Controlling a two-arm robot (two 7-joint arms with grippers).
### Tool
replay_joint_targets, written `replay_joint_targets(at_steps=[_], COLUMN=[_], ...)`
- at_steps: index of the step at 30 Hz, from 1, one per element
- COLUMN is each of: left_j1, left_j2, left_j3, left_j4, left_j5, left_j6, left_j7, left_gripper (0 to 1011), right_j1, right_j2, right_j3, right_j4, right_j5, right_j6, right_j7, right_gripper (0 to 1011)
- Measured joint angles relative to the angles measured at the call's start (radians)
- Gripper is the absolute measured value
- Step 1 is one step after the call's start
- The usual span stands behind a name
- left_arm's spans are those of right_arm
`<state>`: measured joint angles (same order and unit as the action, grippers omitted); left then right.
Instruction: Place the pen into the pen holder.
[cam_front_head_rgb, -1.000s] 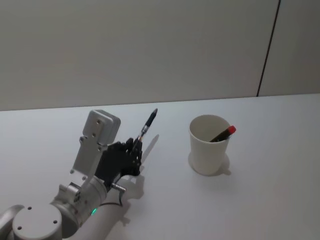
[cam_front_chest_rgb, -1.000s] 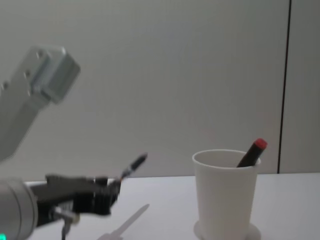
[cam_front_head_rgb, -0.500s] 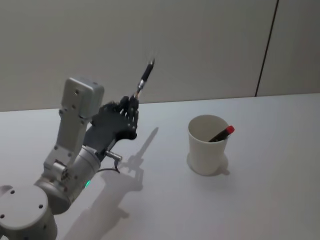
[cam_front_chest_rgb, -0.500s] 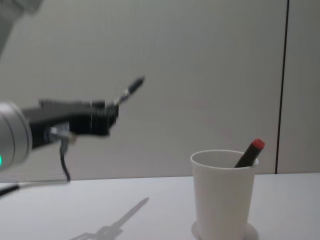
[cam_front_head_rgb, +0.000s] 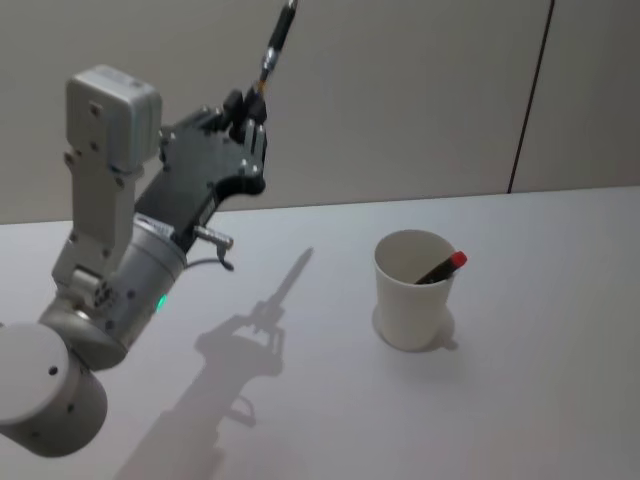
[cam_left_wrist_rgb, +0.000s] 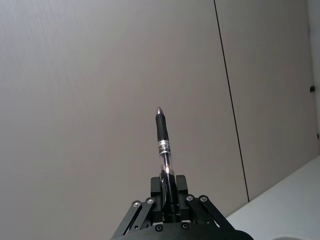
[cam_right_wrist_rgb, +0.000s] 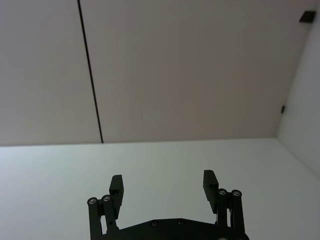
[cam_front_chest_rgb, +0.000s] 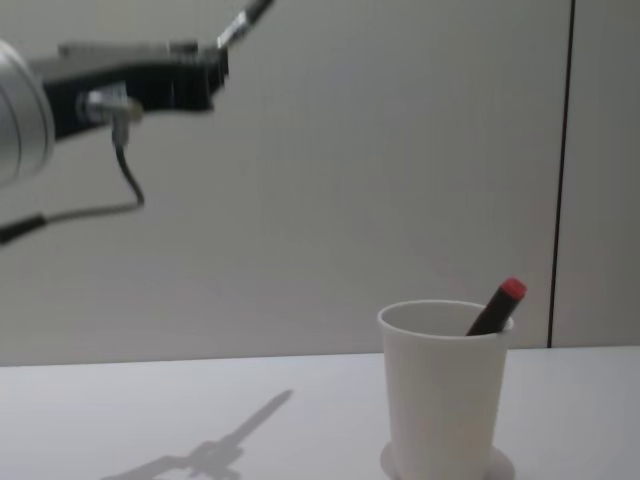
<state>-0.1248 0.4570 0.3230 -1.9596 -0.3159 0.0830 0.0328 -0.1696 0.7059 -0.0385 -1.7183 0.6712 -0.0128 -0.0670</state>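
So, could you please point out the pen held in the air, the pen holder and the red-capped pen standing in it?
pen (cam_front_head_rgb: 275, 40), head view, on its barrel.
pen holder (cam_front_head_rgb: 408, 305), head view, on its outer wall.
red-capped pen (cam_front_head_rgb: 443, 269), head view, on its dark barrel.

A plain white tapered paper cup (cam_front_head_rgb: 405, 310), a black red-tipped marker (cam_front_head_rgb: 444, 268) and a slim black-and-clear pen (cam_front_head_rgb: 276, 40) are shown.

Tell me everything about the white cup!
The cup is white, paper-looking, wider at its rolled rim than at the bottom. It stands upright on the white table. A dark pen with a red end leans inside, poking over the rim. The left gripper, holding a second pen, is high up, away from it.
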Motion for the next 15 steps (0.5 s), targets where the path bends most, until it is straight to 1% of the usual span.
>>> replay_joint_targets(at_steps=[8, 9, 11, 12, 14, 15], left_j1=[-0.025, -0.026, -0.031, -0.032, -0.035, -0.036], left_j2=[-0.012, -0.012, -0.014, -0.015, -0.016, -0.017], left_j3=[-0.016, -0.017, -0.02, -0.02, -0.022, -0.023], left_j4=[-0.013, -0.014, -0.016, -0.017, -0.018, -0.019], left_j5=[0.004, 0.004, 0.005, 0.005, 0.005, 0.005], left_j6=[-0.031, -0.033, -0.038, -0.039, -0.043, -0.044], left_j7=[-0.008, -0.008, -0.01, -0.01, -0.011, -0.011], left_gripper=[178, 178, 177, 178, 178, 177], right_j1=[0.075, 0.095, 0.113, 0.133, 0.151, 0.172], right_j2=[-0.032, -0.042, -0.051, -0.062, -0.072, -0.083], right_j3=[-0.014, -0.019, -0.024, -0.029, -0.034, -0.04], right_j4=[-0.019, -0.024, -0.027, -0.031, -0.035, -0.038], right_j5=[0.026, 0.031, 0.037, 0.043, 0.05, 0.057], right_j6=[0.006, 0.01, 0.015, 0.02, 0.028, 0.034], right_j7=[0.043, 0.053, 0.065, 0.076, 0.089, 0.1], right_gripper=[1002, 1002, 1002, 1002, 1002, 1002])
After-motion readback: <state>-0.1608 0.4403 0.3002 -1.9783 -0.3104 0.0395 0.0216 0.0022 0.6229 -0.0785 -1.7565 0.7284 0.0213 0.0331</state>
